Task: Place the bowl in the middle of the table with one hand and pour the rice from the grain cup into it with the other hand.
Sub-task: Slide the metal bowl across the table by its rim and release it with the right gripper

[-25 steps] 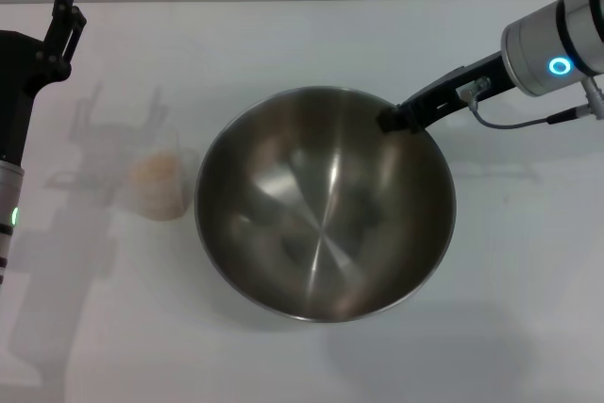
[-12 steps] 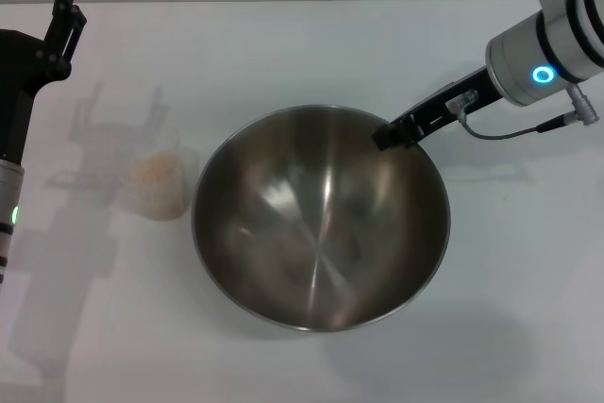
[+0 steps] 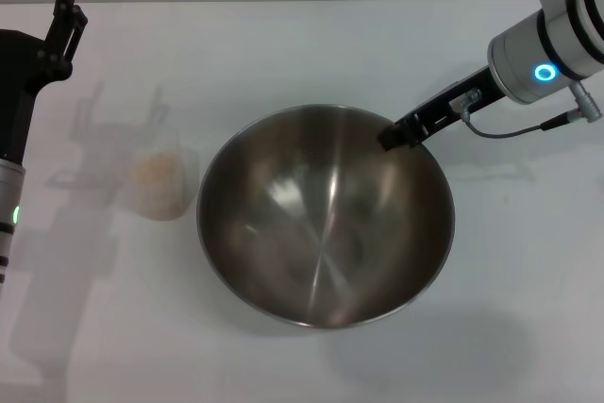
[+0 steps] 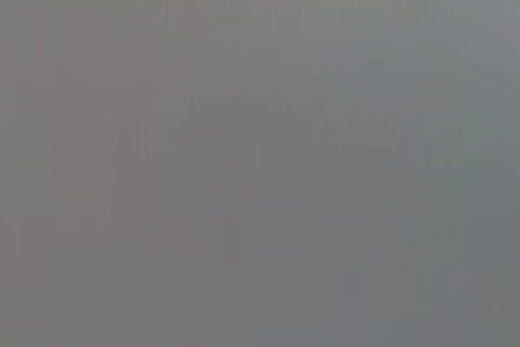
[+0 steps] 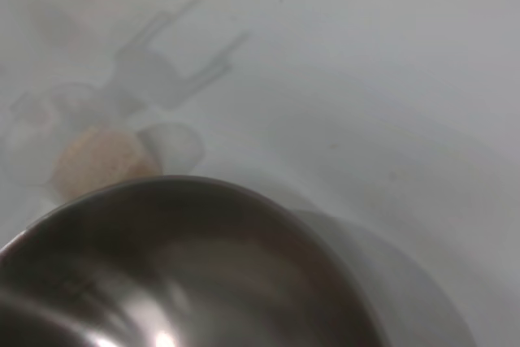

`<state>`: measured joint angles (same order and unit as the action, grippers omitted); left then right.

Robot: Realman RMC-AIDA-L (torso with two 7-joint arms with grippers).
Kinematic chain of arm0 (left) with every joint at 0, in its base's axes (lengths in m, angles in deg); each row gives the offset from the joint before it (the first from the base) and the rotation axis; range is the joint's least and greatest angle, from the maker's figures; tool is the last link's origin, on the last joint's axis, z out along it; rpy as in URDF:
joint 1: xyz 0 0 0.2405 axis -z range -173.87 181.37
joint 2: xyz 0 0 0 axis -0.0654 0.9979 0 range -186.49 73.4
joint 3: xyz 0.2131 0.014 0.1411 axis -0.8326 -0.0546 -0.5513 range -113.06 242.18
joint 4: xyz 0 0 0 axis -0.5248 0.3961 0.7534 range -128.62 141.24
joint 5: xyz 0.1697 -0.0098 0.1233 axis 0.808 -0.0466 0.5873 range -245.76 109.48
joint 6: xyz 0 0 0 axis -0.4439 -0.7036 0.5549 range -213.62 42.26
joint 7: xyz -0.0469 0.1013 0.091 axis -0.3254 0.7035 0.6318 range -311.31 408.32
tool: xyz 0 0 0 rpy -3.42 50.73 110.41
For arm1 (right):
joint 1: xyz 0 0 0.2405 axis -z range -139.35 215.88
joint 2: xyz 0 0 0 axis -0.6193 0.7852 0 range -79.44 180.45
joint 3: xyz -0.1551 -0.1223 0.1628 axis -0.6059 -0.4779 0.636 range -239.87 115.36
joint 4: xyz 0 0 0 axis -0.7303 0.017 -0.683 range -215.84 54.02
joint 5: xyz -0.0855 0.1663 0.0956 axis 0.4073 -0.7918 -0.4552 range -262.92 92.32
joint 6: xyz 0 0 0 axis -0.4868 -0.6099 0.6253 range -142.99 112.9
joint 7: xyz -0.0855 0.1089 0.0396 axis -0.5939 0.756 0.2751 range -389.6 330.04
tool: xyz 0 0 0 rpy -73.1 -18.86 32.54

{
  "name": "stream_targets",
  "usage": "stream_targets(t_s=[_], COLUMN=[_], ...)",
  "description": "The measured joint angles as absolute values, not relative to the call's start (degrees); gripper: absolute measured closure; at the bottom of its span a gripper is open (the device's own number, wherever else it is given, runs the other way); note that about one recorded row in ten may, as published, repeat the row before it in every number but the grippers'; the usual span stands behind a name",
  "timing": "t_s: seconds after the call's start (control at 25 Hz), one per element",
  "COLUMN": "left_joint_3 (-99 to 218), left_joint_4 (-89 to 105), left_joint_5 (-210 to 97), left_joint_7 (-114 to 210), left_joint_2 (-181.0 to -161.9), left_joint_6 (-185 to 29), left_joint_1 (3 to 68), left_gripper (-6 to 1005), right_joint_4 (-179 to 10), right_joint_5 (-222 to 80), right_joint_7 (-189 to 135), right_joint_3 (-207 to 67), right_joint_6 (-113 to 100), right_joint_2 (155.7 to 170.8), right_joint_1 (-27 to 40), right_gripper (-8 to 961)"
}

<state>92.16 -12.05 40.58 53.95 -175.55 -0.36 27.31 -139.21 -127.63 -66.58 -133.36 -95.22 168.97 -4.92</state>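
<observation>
My right gripper (image 3: 396, 132) looks clamped on the bowl (image 3: 321, 224) rim, bowl's about centred, so next I let go and send the left gripper (image 3: 64, 7), which is open and empty, for the grain cup (image 3: 159, 184).

Head view looks down; right wrist view sits close, sharing the bowl (image 3: 326, 216)
</observation>
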Motion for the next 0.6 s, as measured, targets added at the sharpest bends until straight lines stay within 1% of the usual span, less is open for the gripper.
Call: stream_targets(t_s=[0.04,0.24,0.6], left_joint_3=[92.2,92.1,92.2], left_joint_4=[-12.1,-12.1,-12.1], left_joint_5=[40.6,40.6,40.5], left_joint_7=[53.9,53.9,54.0], left_joint_2=[-175.55,-175.64,-175.64], left_joint_6=[-0.4,-0.4,-0.2], left_joint_1=[27.3,27.3,26.9], left_gripper=[171,171,170], right_joint_4=[-139.3,-140.9,-148.9], right_joint_5=[-127.6,-127.0,-126.1], right_joint_7=[-66.6,-66.5,-66.4], right_joint_3=[-133.4,-133.7,-133.7], right_joint_6=[-95.3,-95.4,-95.1], right_joint_2=[168.97,169.13,169.35], right_joint_1=[-4.9,-4.8,-4.3], right_gripper=[932,830,605])
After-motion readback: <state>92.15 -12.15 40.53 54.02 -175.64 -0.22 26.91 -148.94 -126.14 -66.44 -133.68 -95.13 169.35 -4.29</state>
